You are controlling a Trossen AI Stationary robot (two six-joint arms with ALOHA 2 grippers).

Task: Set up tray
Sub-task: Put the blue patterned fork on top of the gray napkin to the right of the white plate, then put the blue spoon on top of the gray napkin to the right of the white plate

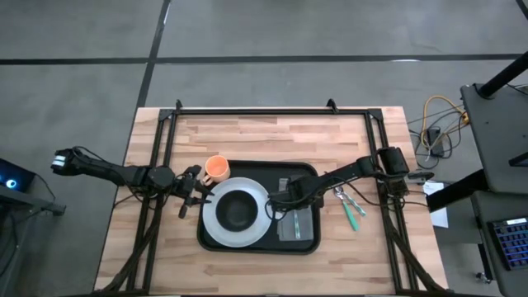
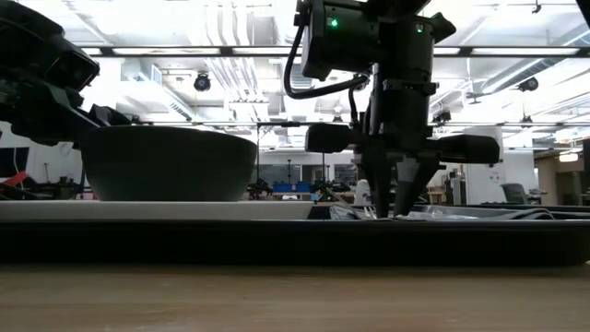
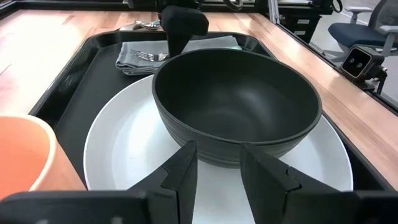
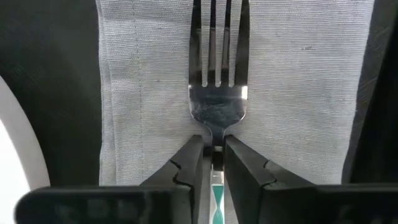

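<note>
The black tray (image 1: 307,172) lies mid-table. On it a white plate (image 1: 213,224) carries a dark bowl (image 1: 239,211). A grey folded cloth (image 1: 299,226) lies on the tray's right part, with a fork (image 4: 216,81) lying on it. My right gripper (image 4: 214,155) stands over the cloth, slightly open around the fork. My left gripper (image 3: 219,168) is open and empty at the plate's left rim, facing the bowl (image 3: 236,106). An orange cup (image 1: 217,169) stands beside it, at the tray's far left corner. My right gripper has its two fingers on either side of the fork's neck (image 4: 214,142), just behind the tines, not pinching it. The fingers come from above, pointing down, as the low view (image 2: 392,207) shows. The fork lies flat on the cloth (image 4: 298,93), and its teal handle (image 4: 215,194) runs back between the fingers.
More teal-handled cutlery (image 1: 351,206) lies on the bare wood right of the tray. The orange cup also shows close beside my left gripper in the left wrist view (image 3: 25,155). A black frame rail (image 1: 264,110) runs along the table's far edge.
</note>
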